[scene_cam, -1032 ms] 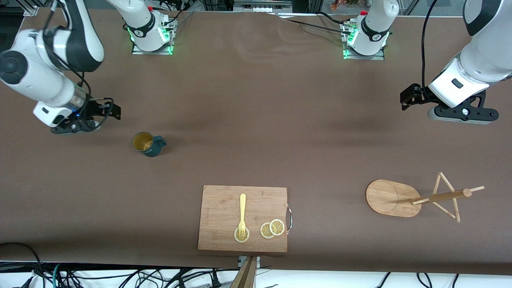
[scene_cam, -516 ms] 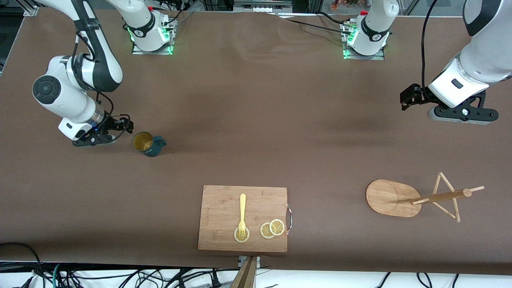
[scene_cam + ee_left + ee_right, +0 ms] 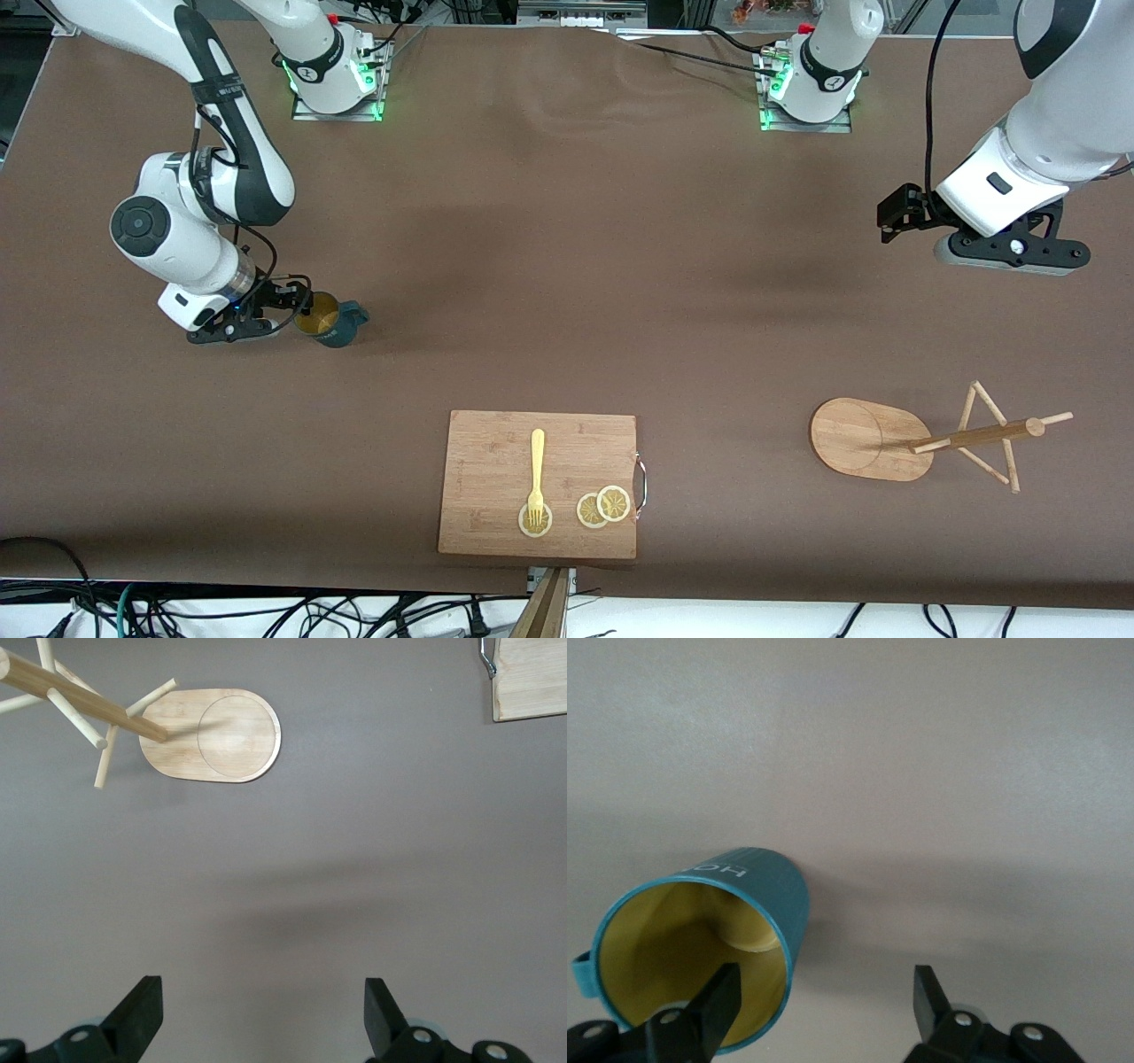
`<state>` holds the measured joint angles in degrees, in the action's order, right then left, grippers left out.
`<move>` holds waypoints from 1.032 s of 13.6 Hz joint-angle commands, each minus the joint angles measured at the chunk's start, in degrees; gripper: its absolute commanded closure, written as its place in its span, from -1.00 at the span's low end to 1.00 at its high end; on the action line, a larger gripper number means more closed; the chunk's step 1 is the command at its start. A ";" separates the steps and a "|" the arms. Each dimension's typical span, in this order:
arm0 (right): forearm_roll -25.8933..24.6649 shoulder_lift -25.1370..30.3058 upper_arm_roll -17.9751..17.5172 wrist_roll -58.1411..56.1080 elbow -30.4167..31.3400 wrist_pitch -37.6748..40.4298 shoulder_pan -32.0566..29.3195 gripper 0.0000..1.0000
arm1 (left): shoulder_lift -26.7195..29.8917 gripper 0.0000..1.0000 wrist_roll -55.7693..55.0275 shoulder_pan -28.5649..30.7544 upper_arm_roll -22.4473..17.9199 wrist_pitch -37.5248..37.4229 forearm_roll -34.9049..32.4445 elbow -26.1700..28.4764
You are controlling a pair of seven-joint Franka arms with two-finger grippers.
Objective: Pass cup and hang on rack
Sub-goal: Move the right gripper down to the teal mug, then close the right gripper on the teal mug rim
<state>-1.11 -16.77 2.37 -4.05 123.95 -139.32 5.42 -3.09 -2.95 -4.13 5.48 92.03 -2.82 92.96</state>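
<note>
The dark teal cup (image 3: 330, 321) stands upright on the brown table toward the right arm's end, yellow inside, handle toward the left arm's end. My right gripper (image 3: 297, 301) is open at the cup's rim. In the right wrist view the gripper (image 3: 824, 997) has one finger over the cup's (image 3: 700, 939) mouth and one outside its wall. The bamboo rack (image 3: 921, 439) stands toward the left arm's end, nearer the front camera. My left gripper (image 3: 897, 215) is open and empty in the air. In the left wrist view it (image 3: 261, 1014) is over bare table, apart from the rack (image 3: 208, 735) and a corner of the cutting board.
A wooden cutting board (image 3: 496, 443) lies at the table's front edge in the middle, with a yellow fork (image 3: 536, 470) and lemon slices (image 3: 602, 507) on it. Its corner shows in the left wrist view (image 3: 532, 678).
My right arm has swung in and down toward the cup, and its open gripper now reaches the cup's rim. My left gripper has shifted slightly. The cup has not moved.
</note>
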 commanded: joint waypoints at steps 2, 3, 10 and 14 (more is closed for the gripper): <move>0.23 -0.19 -1.57 4.83 1.29 -0.95 0.37 -0.24 | -0.86 -1.00 -0.56 -0.27 -0.12 -1.33 0.01 -2.00; 0.23 -0.19 -1.92 5.36 1.38 -0.96 0.38 -0.03 | -0.95 -1.00 -0.48 -0.27 -0.21 -1.42 0.01 -2.00; 0.23 -0.19 -2.28 7.22 0.07 -0.26 0.64 1.00 | -0.86 -1.00 0.14 -0.18 -0.21 -1.51 0.10 -1.91; 0.50 -0.19 -6.13 13.25 -8.08 9.20 1.25 1.00 | -0.95 -1.00 0.40 -0.53 0.76 -2.47 -0.34 -2.00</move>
<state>-1.03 -17.27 -1.59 4.54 120.96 -136.03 6.24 -3.10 -2.99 -4.16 6.03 91.09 -2.82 92.96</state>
